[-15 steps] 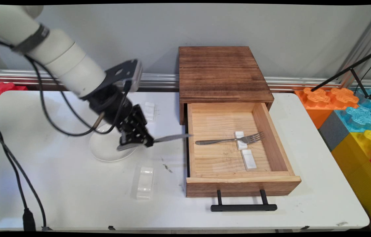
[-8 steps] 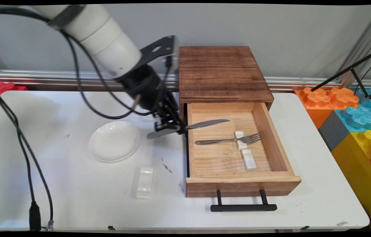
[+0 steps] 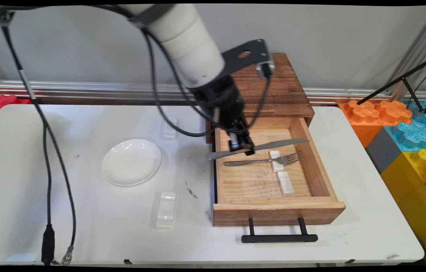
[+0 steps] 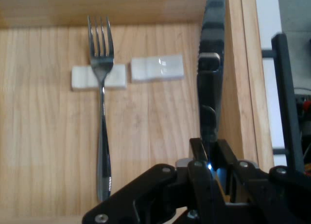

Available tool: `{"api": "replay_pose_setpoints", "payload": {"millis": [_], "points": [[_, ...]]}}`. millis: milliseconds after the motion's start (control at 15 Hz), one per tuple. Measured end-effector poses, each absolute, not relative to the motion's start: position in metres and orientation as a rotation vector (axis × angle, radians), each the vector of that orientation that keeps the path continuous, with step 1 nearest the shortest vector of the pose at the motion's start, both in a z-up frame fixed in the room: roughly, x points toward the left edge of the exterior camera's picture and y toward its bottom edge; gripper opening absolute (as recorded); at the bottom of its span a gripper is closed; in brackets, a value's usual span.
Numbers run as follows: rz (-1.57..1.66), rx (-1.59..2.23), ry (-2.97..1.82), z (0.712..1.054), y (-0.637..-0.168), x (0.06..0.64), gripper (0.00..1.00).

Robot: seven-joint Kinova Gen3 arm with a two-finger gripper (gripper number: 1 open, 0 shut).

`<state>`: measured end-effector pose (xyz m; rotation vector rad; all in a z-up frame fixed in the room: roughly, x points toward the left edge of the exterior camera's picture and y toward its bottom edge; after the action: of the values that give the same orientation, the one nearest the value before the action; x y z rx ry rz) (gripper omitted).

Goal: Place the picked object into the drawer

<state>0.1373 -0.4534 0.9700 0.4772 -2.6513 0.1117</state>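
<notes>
The gripper [image 3: 242, 145] hangs over the open drawer [image 3: 258, 190], pinching a knife [image 3: 273, 144] level above the drawer's back part; its handle end pokes out past the drawer's left wall. The arm hides part of the wooden box [image 3: 273, 90] behind. On the counter [image 3: 84, 226] sits a white plate [image 3: 131, 161], with two clear rests [image 3: 166, 209] near it, hard to make out. In the drawer a fork [image 4: 101, 127] lies across one white rest [image 4: 82, 78], another [image 4: 158, 68] just beside it.
</notes>
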Motion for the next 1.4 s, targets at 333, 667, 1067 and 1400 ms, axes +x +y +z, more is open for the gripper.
{"api": "replay_pose_setpoints", "payload": {"millis": [333,667,1067,1400], "points": [[0.086,0.509,-2.668,0.95,-0.476,0.098,0.0],[0.064,0.515,-2.677,0.921,-0.492,0.082,0.0],[0.05,0.505,-2.686,0.889,-0.509,0.069,0.0],[0.036,0.51,-2.706,0.866,-0.517,0.07,0.0]]}}
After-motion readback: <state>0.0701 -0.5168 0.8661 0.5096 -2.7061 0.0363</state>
